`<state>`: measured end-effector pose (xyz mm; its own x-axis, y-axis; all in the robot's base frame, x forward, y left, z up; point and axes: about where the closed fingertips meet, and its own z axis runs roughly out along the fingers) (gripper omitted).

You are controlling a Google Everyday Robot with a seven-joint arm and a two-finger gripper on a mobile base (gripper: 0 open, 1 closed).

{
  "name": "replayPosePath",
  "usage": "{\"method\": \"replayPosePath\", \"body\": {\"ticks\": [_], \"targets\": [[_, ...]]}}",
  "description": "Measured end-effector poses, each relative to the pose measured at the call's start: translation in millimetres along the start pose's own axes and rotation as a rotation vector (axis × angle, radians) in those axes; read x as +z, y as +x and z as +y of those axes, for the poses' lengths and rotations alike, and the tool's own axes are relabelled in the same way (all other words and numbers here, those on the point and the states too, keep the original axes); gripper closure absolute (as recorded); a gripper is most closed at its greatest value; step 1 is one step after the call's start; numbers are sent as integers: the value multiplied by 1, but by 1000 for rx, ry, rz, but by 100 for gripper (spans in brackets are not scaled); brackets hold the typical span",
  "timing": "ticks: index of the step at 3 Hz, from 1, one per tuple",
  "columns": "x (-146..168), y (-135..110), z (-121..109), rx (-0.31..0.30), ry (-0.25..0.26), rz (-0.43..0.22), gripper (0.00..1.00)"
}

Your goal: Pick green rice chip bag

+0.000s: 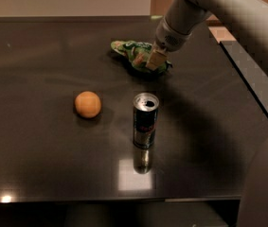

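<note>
Green rice chip bag (132, 54) rests on table (39, 155), gripper (155, 60) down on one end, just closed, lift outstanding.

Tan end effector (155, 60) sits on the bright-green bag (132, 51); ball (87, 104) orange, can (145, 125) blue-silver.

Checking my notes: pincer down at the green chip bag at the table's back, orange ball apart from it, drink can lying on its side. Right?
No: the camera view shows the drink can standing upright, open top up. The rest holds: the pincer is down at the green chip bag at the back of the table, the orange ball apart from it.
</note>
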<state>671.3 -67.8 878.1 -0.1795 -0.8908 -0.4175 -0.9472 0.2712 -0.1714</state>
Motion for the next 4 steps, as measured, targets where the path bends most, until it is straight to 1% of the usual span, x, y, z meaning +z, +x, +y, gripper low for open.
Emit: {"method": "replayPosePath", "body": {"ticks": [1,2,4], "targets": [[-19,-3,3,-9,4,-37,100],[-49,-6,11,-32,4,-73,100],[-113,-6,45,-124,-3,-104,100]]}}
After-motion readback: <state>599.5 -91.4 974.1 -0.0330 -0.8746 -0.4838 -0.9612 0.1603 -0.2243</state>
